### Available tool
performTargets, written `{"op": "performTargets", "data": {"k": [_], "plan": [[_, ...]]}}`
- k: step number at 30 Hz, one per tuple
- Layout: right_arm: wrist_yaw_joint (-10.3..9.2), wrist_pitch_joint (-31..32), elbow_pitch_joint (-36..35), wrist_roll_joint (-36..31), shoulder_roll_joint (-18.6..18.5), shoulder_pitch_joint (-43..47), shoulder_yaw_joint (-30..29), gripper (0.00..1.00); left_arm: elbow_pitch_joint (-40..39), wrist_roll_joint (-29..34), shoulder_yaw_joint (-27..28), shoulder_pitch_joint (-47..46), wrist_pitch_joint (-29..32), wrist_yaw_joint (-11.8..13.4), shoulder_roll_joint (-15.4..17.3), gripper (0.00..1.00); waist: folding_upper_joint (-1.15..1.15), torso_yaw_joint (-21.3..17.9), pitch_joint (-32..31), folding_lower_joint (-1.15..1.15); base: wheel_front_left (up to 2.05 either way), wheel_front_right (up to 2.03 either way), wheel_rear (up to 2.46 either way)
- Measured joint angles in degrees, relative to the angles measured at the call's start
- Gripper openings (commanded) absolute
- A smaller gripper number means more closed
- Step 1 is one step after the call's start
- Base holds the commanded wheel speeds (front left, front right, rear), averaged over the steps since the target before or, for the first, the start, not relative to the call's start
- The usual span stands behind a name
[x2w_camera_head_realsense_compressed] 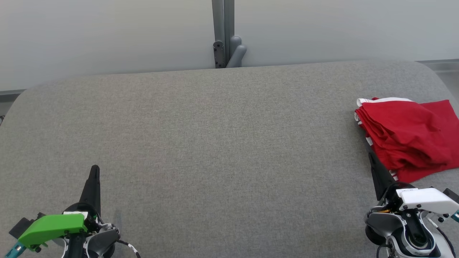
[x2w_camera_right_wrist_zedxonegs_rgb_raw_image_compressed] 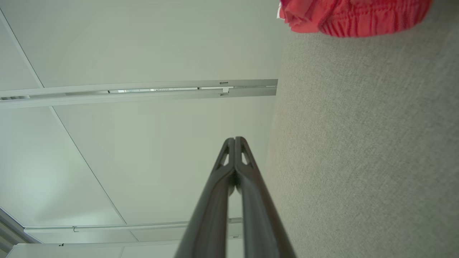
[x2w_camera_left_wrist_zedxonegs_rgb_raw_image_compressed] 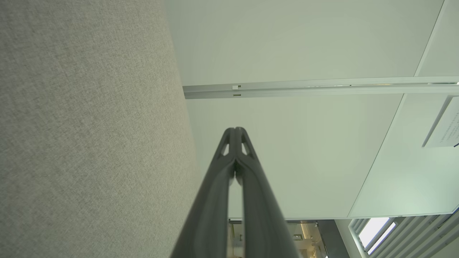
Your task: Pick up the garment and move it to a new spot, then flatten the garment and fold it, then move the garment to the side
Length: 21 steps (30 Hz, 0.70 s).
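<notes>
Right hand [x2w_camera_head_realsense_compressed: 373,157], lower right of the head view, has both dark fingers pressed together and holds nothing, its tip just beside the near edge of the red garment [x2w_camera_head_realsense_compressed: 405,136]. Left hand [x2w_camera_head_realsense_compressed: 95,169], lower left, is likewise closed and empty, well apart from the cloth. Garment lies in loose layers with white trim on the grey desk [x2w_camera_head_realsense_compressed: 215,143], at the right margin of the frame; the frame cuts off its far side, so how near it sits to the desk's rim cannot be judged. Probable faults: a closed hand advancing would shove or bunch the layers rather than grip them; a pinch on the top layer alone would peel the pile open; a sideways drag might carry cloth over the rim.
</notes>
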Motion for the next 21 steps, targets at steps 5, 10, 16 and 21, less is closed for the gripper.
{"op": "performTargets", "data": {"k": [5, 10, 16, 21], "plan": [[0.0, 0.0, 0.0, 0.0, 0.0, 0.0, 0.0, 0.0, 0.0, 0.0, 0.0, 0.0, 0.0, 0.0, 0.0, 0.0, 0.0, 0.0, 0.0, 0.0, 0.0, 0.0, 0.0], [0.0, 0.0, 0.0, 0.0, 0.0, 0.0, 0.0, 0.0, 0.0, 0.0, 0.0, 0.0, 0.0, 0.0, 0.0, 0.0, 0.0, 0.0, 0.0, 0.0, 0.0, 0.0, 0.0], [0.0, 0.0, 0.0, 0.0, 0.0, 0.0, 0.0, 0.0, 0.0, 0.0, 0.0, 0.0, 0.0, 0.0, 0.0, 0.0, 0.0, 0.0, 0.0, 0.0, 0.0, 0.0, 0.0], [0.0, 0.0, 0.0, 0.0, 0.0, 0.0, 0.0, 0.0, 0.0, 0.0, 0.0, 0.0, 0.0, 0.0, 0.0, 0.0, 0.0, 0.0, 0.0, 0.0, 0.0, 0.0, 0.0]]}}
